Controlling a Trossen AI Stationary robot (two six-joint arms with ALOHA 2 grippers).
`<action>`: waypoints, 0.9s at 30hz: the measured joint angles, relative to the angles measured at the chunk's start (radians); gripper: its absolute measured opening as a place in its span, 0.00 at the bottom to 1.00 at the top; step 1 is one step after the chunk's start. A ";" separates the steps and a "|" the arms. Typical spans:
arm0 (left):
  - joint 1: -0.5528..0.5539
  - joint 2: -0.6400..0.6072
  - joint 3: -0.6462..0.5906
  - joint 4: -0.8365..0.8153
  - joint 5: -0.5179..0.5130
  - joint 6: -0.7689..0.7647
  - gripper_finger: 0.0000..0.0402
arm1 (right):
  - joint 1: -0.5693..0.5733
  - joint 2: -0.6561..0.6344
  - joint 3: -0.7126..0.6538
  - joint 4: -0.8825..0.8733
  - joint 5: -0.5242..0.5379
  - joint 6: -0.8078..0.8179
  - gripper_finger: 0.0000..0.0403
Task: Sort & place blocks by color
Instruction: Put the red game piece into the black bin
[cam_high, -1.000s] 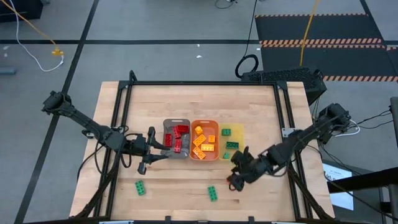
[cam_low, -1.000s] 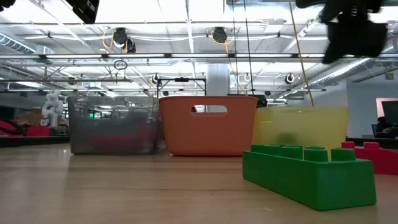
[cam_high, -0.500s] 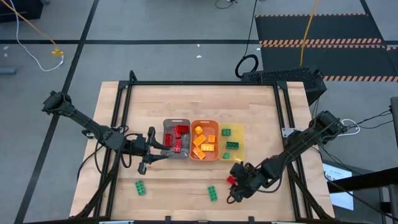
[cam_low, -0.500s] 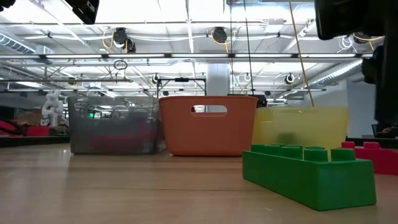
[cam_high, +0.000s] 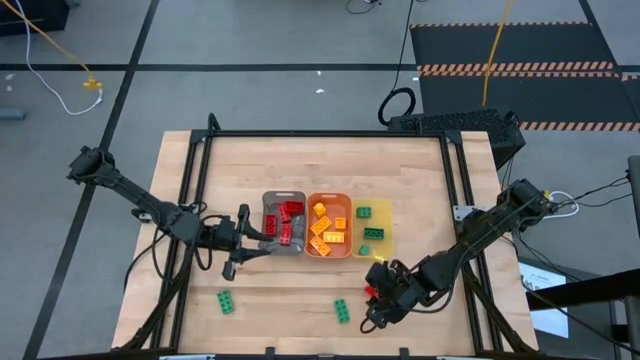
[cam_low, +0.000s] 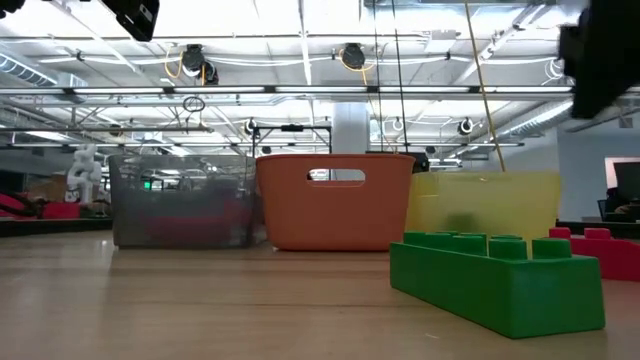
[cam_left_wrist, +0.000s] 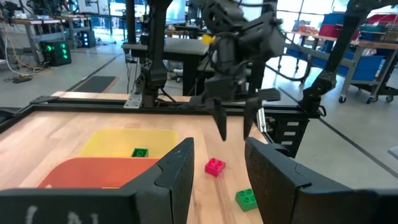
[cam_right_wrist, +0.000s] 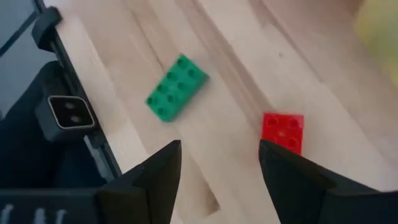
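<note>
Sorting looked mostly done: red blocks sat in the grey tray (cam_high: 283, 222), orange in the orange tray (cam_high: 329, 225), 3 green in the yellow tray (cam_high: 372, 226). Left on the surface (cam_high: 300, 160) in front of the trays: 2 green blocks (cam_high: 226, 301) (cam_high: 342, 311) & 1 red block (cam_high: 371, 290). Right tool (cam_high: 374, 300) hung open & empty just over that red block; left tool (cam_high: 240, 250), part-open w/ nothing held, waited beside the grey tray.

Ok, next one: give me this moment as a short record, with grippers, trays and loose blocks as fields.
left gripper: open, empty, beside the grey tray
right gripper: open, empty, above the red block on the table
grey tray: red blocks
orange tray: orange and yellow blocks
yellow tray: three green blocks
loose blocks: the red block, the green block near the right gripper, the green block at front left
</note>
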 joint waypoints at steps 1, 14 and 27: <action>0.000 0.000 0.000 0.000 0.000 0.000 0.36 | 0.000 0.012 0.026 -0.020 0.008 -0.008 0.50; 0.000 0.000 0.000 0.000 0.000 -0.010 0.36 | -0.018 0.190 0.198 -0.365 -0.134 0.033 0.50; 0.000 0.000 0.000 -0.005 0.000 -0.003 0.36 | -0.032 0.207 0.198 -0.398 -0.161 0.020 0.50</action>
